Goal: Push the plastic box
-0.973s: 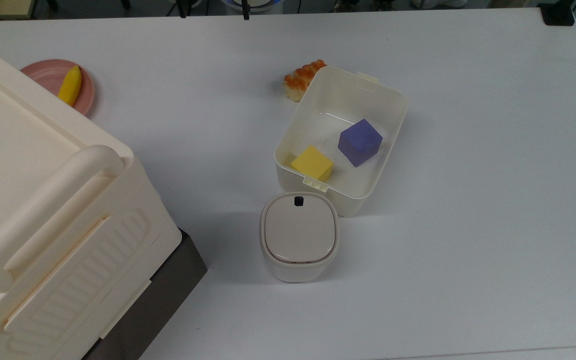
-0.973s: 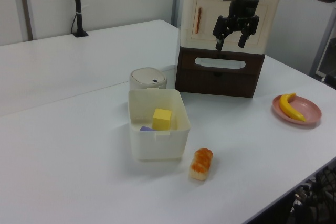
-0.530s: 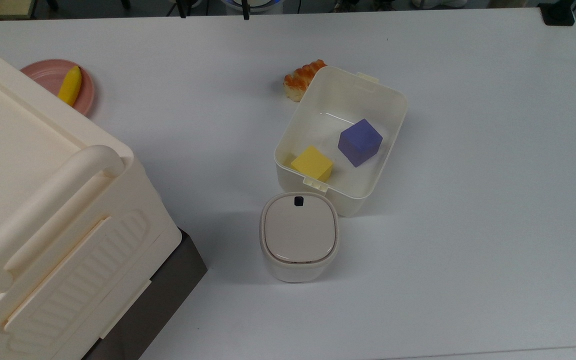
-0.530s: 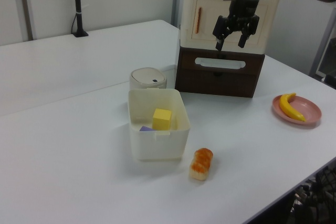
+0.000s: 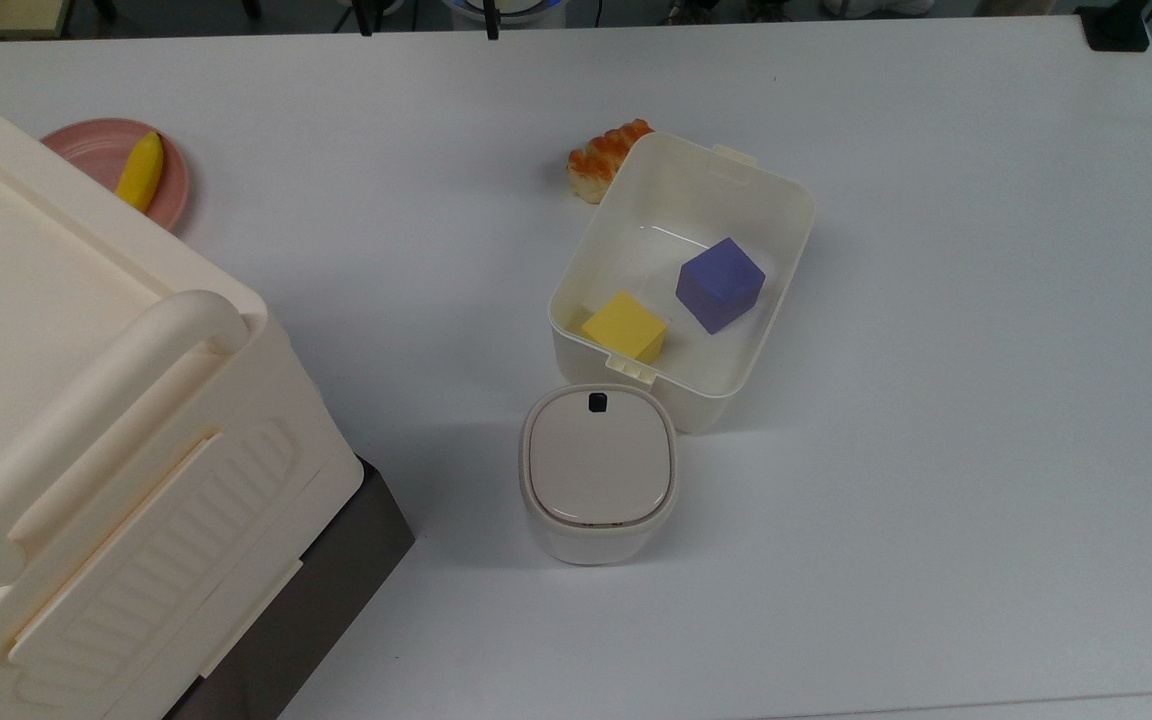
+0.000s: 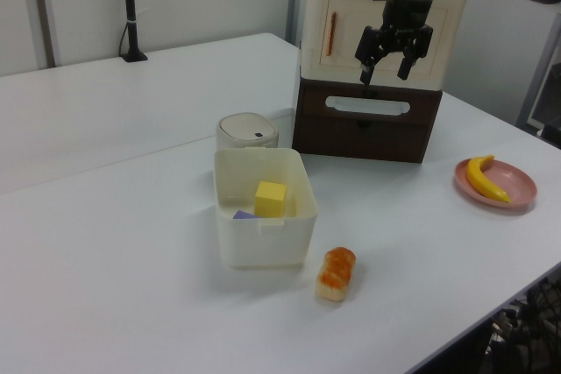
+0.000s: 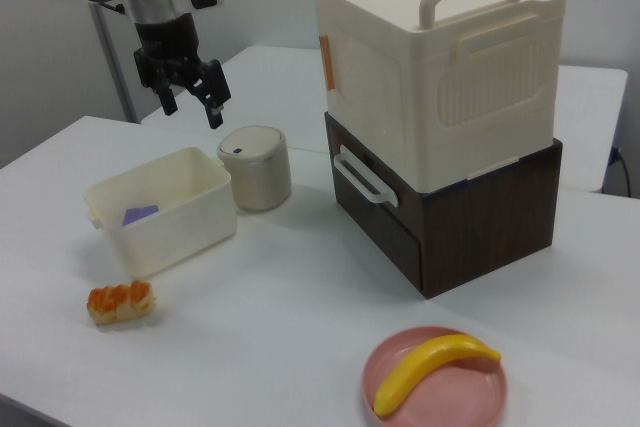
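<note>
Left view: the lidless cream-white rectangular plastic box (image 6: 263, 208) is sat on the white table (image 6: 131, 243), well below and off to the left view's left of the black two-finger gripper (image 6: 392, 66), which is hung up in the air with nothing touched and nothing held; its fingers are spread apart and pointed down. In the right view the gripper (image 7: 190, 99) is seen above and behind the box (image 7: 162, 210).

Inside the box (image 5: 681, 280), a yellow cube (image 5: 624, 326) and a purple cube (image 5: 720, 284) are found, slightly apart. Right against the box's short side, a small rounded-square bin with a beige lid and black button (image 5: 598, 472) is parked, lid shut. A glazed orange bread piece (image 5: 603, 158) is laid just beside the opposite end.

Further out, a big cream chest with a thick handle (image 7: 440, 57) is stacked on a dark brown drawer unit (image 7: 445, 217), and a yellow banana (image 7: 432, 369) is rested on a pink plate (image 7: 470, 397).
</note>
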